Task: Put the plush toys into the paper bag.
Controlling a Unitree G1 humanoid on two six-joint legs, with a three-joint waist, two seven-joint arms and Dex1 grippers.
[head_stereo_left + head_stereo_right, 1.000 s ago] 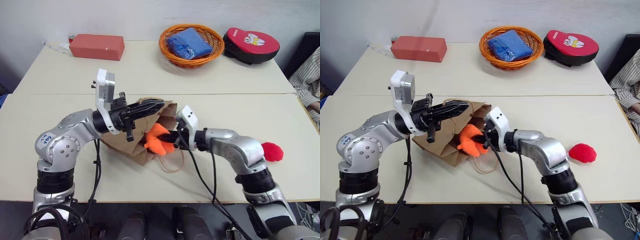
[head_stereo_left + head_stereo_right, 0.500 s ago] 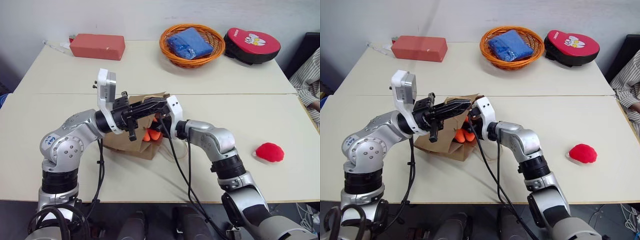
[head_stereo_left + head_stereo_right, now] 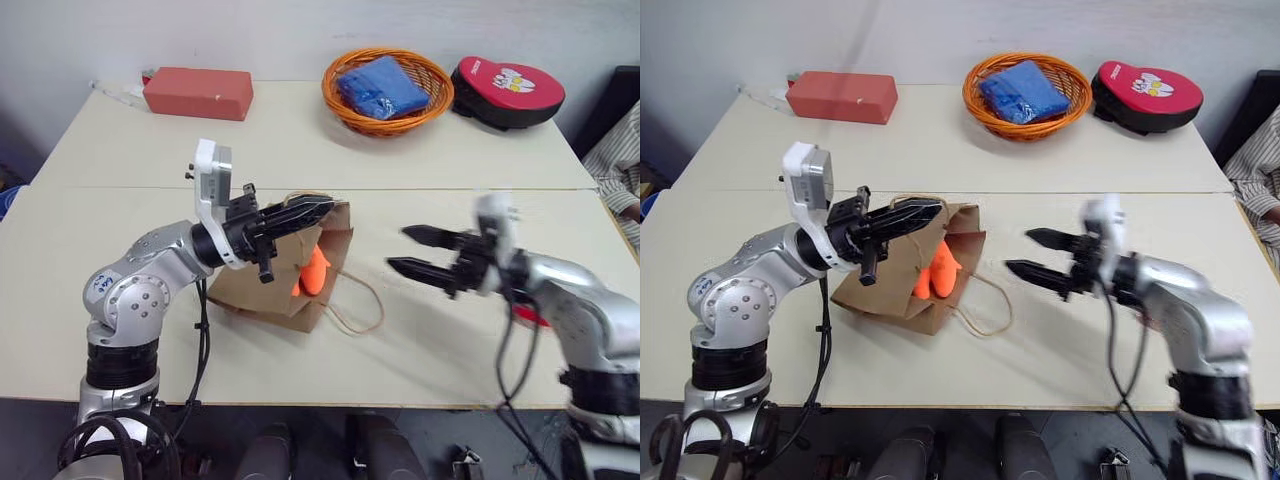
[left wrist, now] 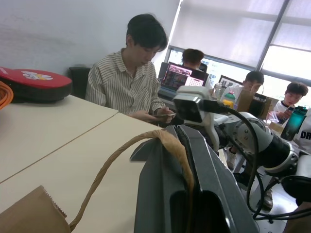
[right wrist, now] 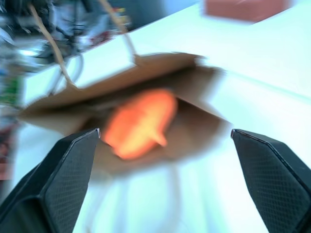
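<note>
Right gripper (image 3: 1028, 255) spread wide and empty beside the paper bag (image 3: 890, 290), orange plush toy (image 3: 936, 270) lying inside
Left gripper (image 3: 920, 214) pinches the bag's string handle (image 4: 121, 155); better hold the mouth lifted while the right one fetches the red toy (image 3: 528, 316) by its arm

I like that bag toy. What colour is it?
Bright orange toy, clearest in the right eye view.

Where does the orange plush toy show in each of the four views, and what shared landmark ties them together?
Left eye view: orange plush toy in the mouth of the paper bag, left of centre.
Right eye view: same spot, in the bag's mouth.
Left wrist view: not in it.
Right wrist view: centre, inside the open bag.
Shared landmark: the bag's string handle.
</note>
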